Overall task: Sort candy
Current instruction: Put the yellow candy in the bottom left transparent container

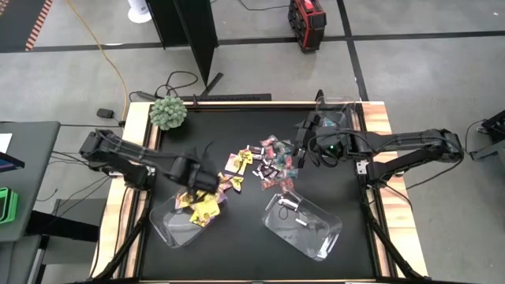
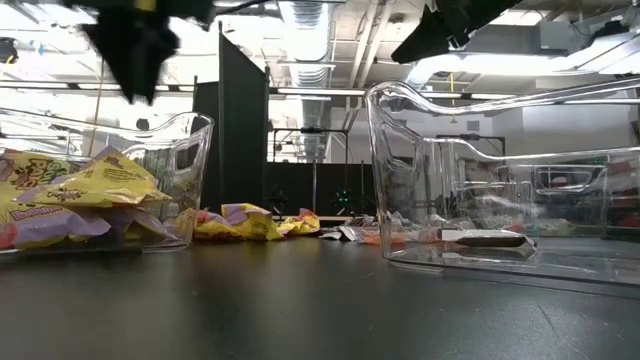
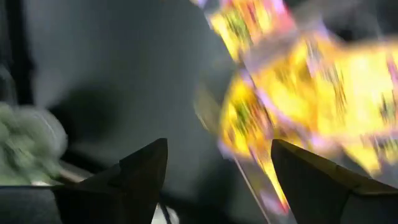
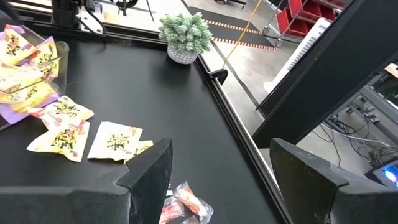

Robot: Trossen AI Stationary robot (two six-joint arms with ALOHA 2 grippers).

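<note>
The left tool [image 1: 199, 183] hangs with fingers spread and empty over the left clear bin [image 1: 170, 227], which holds yellow packets [image 1: 203, 210]. The right tool [image 1: 304, 144], also spread and empty, sits at the far right of the black bench [image 1: 237, 126]. Loose candy [image 1: 264, 162] lies mid-bench; dark bars [image 1: 289, 203] sit in the right bin [image 1: 323, 241].

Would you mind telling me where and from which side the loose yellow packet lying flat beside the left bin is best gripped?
Probably from straight above, pinching across its narrow width near the middle. The yellow packet lies flat on the black table, so there is no edge to get under from the side. Other packets crowd it toward the left bin, so bring the fingers down over its freer edges. The open left claw is nearest.
</note>
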